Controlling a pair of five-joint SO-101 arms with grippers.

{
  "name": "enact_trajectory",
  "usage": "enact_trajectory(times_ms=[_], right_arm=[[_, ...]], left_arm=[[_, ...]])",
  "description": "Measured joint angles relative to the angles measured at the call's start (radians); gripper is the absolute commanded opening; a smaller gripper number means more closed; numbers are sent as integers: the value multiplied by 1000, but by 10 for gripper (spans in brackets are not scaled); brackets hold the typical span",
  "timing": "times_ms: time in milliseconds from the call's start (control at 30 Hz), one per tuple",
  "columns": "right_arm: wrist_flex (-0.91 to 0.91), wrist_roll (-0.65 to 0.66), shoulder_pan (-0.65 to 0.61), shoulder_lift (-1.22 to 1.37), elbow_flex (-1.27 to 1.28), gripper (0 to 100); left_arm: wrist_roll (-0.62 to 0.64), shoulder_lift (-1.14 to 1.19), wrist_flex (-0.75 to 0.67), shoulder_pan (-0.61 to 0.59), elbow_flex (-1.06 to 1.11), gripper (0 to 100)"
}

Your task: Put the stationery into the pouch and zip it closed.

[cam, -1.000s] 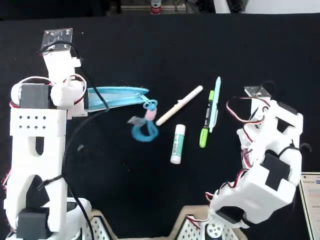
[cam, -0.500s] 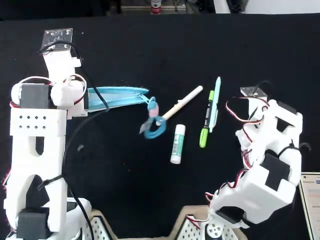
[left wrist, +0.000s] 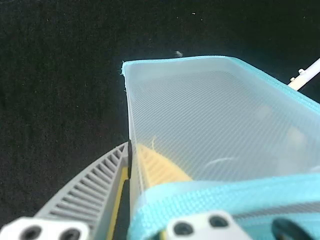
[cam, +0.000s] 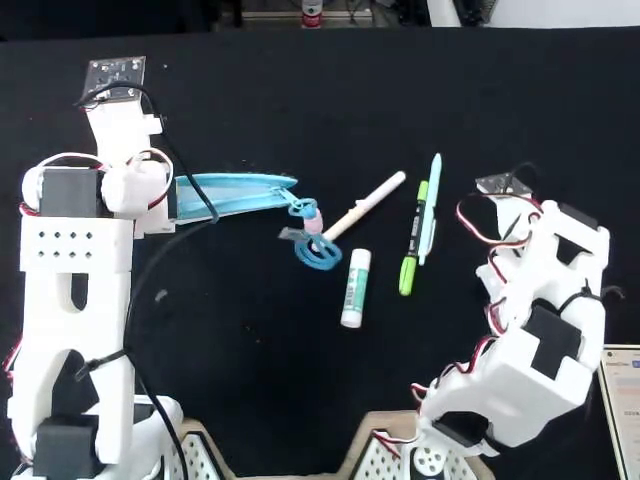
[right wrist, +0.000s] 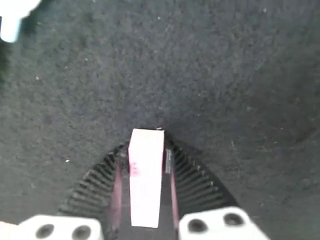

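Observation:
The blue mesh pouch (cam: 235, 193) hangs off the table, and my left gripper (cam: 172, 203) is shut on its end. Its mesh wall (left wrist: 215, 125) is close up in the left wrist view, clamped at my left gripper (left wrist: 134, 150). A blue ring charm (cam: 317, 252) dangles from the zipper end. On the black table lie a white pen (cam: 360, 209), a light blue pen (cam: 431, 205), a green highlighter (cam: 413, 240) and a glue stick (cam: 355, 287). My right gripper (right wrist: 145, 146) is shut on a white eraser (right wrist: 145, 175) just above the mat, right of the pens.
The right arm's body (cam: 535, 330) stands right of the pens. A tablet (cam: 622, 400) lies at the table's right edge. Bare black mat (cam: 300, 110) lies behind the stationery and in front of the glue stick.
The ring charm on the zipper has swung right and up, closer to the white pen. The right arm's wrist has shifted slightly. The pouch and the left arm have stayed put.

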Motion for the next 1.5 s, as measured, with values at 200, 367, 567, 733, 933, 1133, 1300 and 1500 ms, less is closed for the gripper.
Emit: enact_trajectory(times_ms=[200,367,567,733,933,1133,1300,1500], right_arm=[[124,17,0,-199,5,11],[262,17,-52,-453,5,11],[305,-71,-192,-747,5,11],[305,-278,-423,-967,26,11],[210,-609,-752,-1188,25,11],[-71,-773,-984,-1324,130,11],[-354,-783,-1097,-1369,285,11],[-701,-786,-1195,-1369,443,11]], left_arm=[[0,0,0,0,0,30],[0,0,0,0,0,30],[0,0,0,0,0,30],[0,0,0,0,0,30],[0,0,0,0,0,30],[0,0,0,0,0,30],[0,0,0,0,0,30],[0,0,0,0,0,30]])
